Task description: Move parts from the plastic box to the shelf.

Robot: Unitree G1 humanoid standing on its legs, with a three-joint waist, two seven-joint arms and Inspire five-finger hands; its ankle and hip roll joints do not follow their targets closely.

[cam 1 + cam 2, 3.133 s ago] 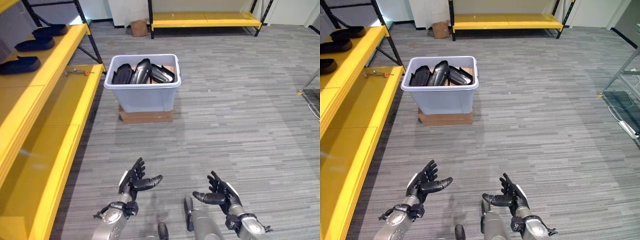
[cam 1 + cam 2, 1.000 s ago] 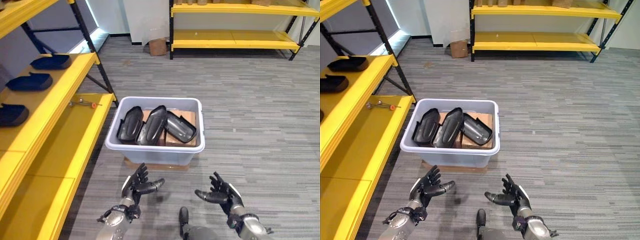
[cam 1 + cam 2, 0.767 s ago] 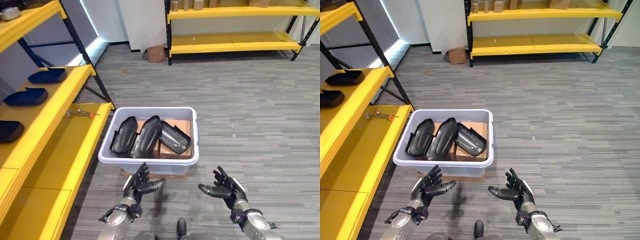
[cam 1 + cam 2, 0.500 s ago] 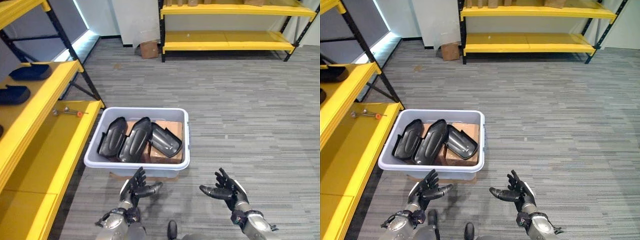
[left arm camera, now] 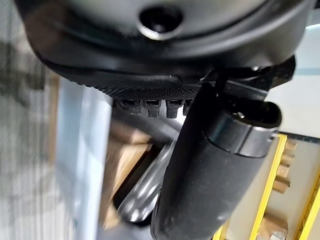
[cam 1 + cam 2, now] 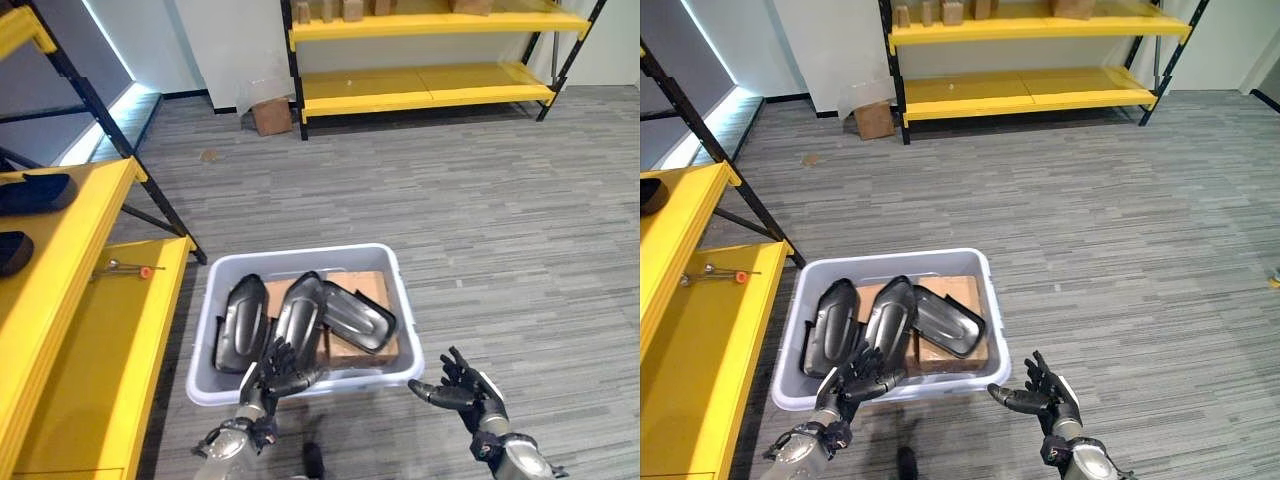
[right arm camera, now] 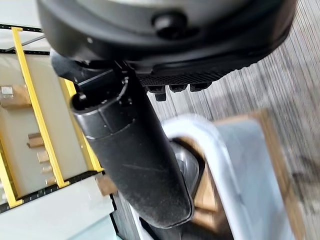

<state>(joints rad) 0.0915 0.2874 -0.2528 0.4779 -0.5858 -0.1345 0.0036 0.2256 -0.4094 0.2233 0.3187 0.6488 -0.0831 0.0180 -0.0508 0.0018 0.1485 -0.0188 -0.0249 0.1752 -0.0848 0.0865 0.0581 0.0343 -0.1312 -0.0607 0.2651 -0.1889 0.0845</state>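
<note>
Your plastic box [image 6: 300, 385] is sitting on a cardboard box on the grey floor [image 6: 480, 230] right in front of you, just beside the low yellow shelf [image 6: 90, 360] on your left. Inside it you've got three black parts: one [image 6: 240, 322] along the left wall, one [image 6: 298, 318] in the middle leaning next to it, and a third [image 6: 358, 315] lying tilted across a cardboard piece [image 6: 352, 345] on the right side of the box.

Your left hand [image 6: 272, 372] is hanging over the near rim of the box, fingers spread loose with the thumb sticking out, nothing in it. It overlaps the lower end of the middle part in the head views, but you can't really tell if it's touching. Your right hand [image 6: 1040, 396] is just off the box's near right corner, over the floor, palm facing inward and fingers relaxed, empty too.

Over on the shelf's upper level you can see two dark parts [image 6: 30, 193] already sitting there. A small tool with an orange tip [image 6: 128, 268] lies on the lower level. There's another yellow rack [image 6: 430, 85] across the room with a cardboard box [image 6: 270, 117] on the floor by it.
</note>
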